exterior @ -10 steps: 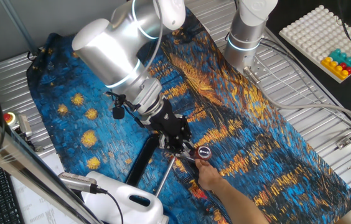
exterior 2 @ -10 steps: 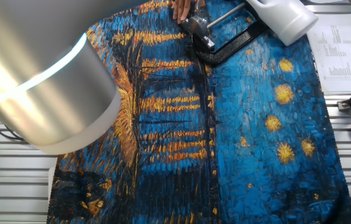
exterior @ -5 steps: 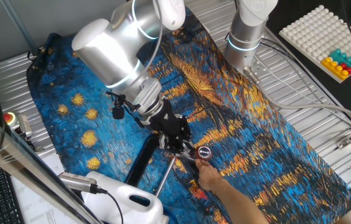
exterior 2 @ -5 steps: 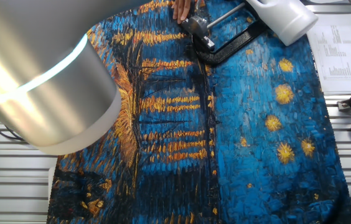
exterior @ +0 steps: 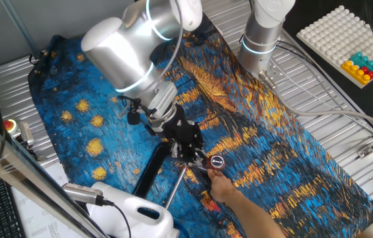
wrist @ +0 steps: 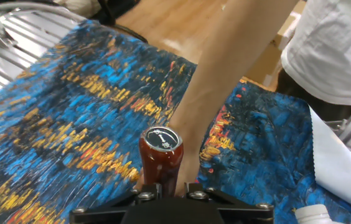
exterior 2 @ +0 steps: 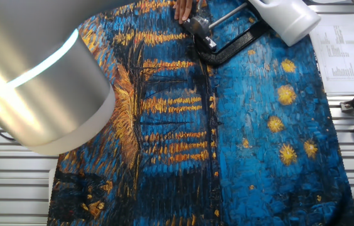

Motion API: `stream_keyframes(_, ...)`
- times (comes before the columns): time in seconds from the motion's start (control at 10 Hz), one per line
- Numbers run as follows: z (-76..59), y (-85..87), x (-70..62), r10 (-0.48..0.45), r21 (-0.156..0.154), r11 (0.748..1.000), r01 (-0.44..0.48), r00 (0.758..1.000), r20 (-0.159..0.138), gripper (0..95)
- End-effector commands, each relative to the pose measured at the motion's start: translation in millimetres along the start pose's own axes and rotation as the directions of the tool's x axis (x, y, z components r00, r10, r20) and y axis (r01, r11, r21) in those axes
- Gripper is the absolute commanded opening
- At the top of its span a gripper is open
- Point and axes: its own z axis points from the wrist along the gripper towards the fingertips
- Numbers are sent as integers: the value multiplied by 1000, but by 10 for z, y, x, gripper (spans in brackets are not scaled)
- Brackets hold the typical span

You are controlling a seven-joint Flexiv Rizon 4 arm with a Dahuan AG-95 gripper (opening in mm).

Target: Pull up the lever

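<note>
Right, jaws first: the gripper (exterior: 198, 158) sits closed around the lever (wrist: 160, 158), dark-red knob poking out just past the fingers, rod running straight away along them. A person's hand (exterior: 224, 190) steadies the base just beside the knob. Beyond that, the black bar (exterior: 149, 171) and blue cloth (exterior: 292, 165). Next, I'd say, comes the upward pull.

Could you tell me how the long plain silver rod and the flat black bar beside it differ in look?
The silver rod is thin, round and shiny; the black bar is wide, flat and matte. In the other fixed view the bar bends in an L near the mechanism, while the rod runs straight. Both lie on the blue painted cloth, side by side, and reach the mechanism that the claw is at.
</note>
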Motion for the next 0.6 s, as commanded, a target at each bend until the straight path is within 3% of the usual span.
stream_keyframes(0.1,39,-21,-11,-26,-1,1000,26,999,19,0)
stream_keyframes(0.6,160,-25,-97,-14,5,1000,14,999,31,0)
